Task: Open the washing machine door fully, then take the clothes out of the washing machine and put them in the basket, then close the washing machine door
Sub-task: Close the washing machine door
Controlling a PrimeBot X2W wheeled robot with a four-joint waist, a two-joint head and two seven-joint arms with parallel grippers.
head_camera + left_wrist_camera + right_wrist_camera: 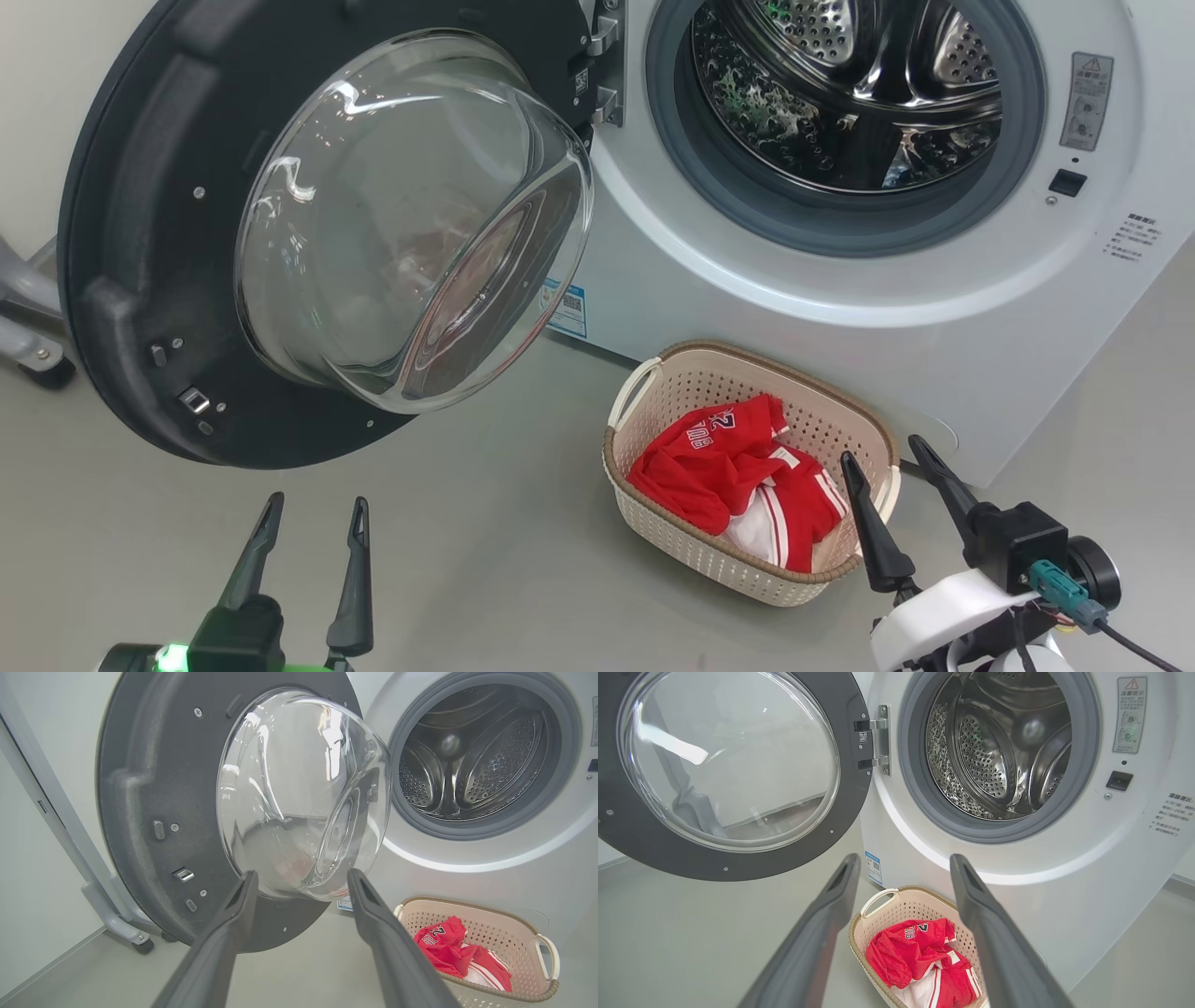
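Down on the floor right in front of the washing machine (840, 308), the basket (709, 551) has the clothes (719, 467) in it, a red heap with white stripes and lettering, nothing hanging over the rim. From every angle the drum (840, 93) looks empty, just bare perforated steel, though its lowest front bit is hidden behind the grey ring (747, 201), so I can't swear to it. Meanwhile the washing machine door (131, 280) is swung wide open to the left of the opening, glass bowl (411, 215) bulging out. So I'd say opening and unloading are done and closing the door is what's left. The left gripper (316, 504) hovers low in front of the door, fingers spread, holding nothing; the right gripper (880, 450) sits just beside the basket's near right corner, also spread and empty
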